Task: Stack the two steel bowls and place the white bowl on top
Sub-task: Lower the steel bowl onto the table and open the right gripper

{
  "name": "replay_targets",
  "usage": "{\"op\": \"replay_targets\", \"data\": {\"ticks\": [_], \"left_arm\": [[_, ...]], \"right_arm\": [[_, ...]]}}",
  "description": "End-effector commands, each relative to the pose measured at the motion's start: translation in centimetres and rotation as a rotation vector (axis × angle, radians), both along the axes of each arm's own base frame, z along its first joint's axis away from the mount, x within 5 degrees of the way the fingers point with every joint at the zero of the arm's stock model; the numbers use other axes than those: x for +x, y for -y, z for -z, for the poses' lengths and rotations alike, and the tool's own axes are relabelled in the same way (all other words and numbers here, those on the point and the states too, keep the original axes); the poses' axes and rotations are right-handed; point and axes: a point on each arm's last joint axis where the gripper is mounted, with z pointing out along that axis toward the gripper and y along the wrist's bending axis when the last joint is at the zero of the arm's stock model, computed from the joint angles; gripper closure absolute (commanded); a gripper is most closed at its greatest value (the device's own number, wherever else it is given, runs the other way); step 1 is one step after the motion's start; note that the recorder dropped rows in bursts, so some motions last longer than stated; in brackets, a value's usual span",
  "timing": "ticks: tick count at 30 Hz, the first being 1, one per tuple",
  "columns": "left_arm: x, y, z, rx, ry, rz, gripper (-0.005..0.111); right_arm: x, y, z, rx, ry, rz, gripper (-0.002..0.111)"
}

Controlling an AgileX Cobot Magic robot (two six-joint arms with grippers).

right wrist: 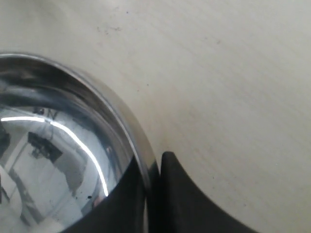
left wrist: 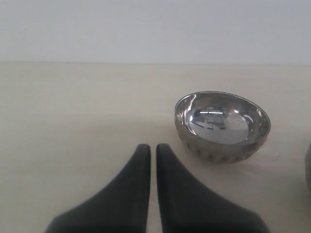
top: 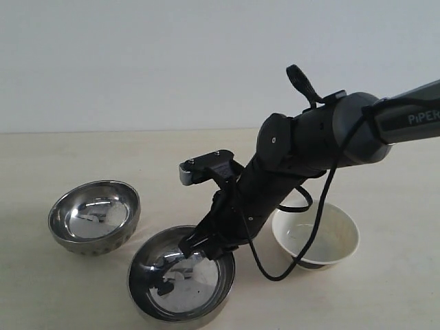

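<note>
Steel and undimpled, the near bowl (top: 180, 282) is clamped at its rim by the right jaws. The dimpled steel bowl (top: 94, 216) at left and the white bowl (top: 340, 237) at right are set apart on the tabletop (top: 385, 289). Nothing is stacked yet. The left jaws are all but touching, with nothing held.

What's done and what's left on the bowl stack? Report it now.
Nothing stacked yet: all three bowls sit apart. In hand: right claw pinches the rim of the near steel bowl. Remaining: set it in the dimpled steel bowl, then white bowl on top. Left claw is shut, empty.
</note>
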Motion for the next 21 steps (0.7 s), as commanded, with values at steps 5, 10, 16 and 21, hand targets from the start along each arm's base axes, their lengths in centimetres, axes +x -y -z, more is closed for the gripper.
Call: {"op": "replay_targets", "data": {"ticks": [5, 10, 16, 21], "left_arm": [[0.0, 0.0, 0.0, -0.005, 0.007, 0.003, 0.103], [0.0, 0.0, 0.0, -0.005, 0.007, 0.003, 0.103], [0.0, 0.0, 0.0, -0.005, 0.007, 0.003, 0.103], [0.0, 0.0, 0.0, -0.005, 0.007, 0.003, 0.103]], "right_arm": [[-0.3, 0.1, -0.1, -0.016, -0.015, -0.031, 0.108], [-0.4, 0.1, -0.1, -0.015, -0.023, -0.025, 0.108], [-0.2, 0.0, 1.3, -0.030, -0.040, -0.013, 0.108], [-0.1, -0.1, 1.1, -0.024, -0.030, -0.008, 0.089]]}}
